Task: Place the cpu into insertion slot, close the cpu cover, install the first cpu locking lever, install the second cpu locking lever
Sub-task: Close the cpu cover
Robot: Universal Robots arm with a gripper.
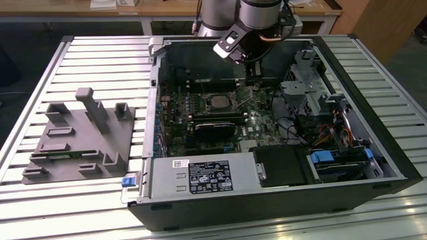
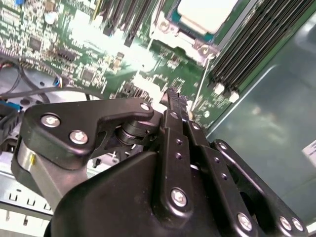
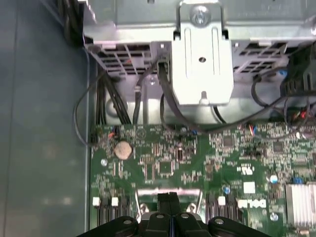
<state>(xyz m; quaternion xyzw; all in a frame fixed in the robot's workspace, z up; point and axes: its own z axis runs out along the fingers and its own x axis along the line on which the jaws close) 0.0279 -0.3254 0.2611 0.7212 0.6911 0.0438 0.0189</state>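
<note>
Seemingly lever work: the closed gripper [image 2: 171,94] (holding nothing) sits beside a locking lever [image 2: 200,81]; cpu [image 2: 207,12] seated; hooking needs precision.

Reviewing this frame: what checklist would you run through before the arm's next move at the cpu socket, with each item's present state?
1. cpu seated flat: ok, its silver top lies level inside the metal frame.
2. cpu cover down: ok, as far as the second wrist view shows, the frame lies around the chip.
3. locking lever latched: not ok, the thin wire stands free, away from the socket.
4. gripper empty: ok, the fingers are shut with nothing between them in both wrist views.
5. Fingers touching the lever: cannot tell, they sit close beside it.
</note>
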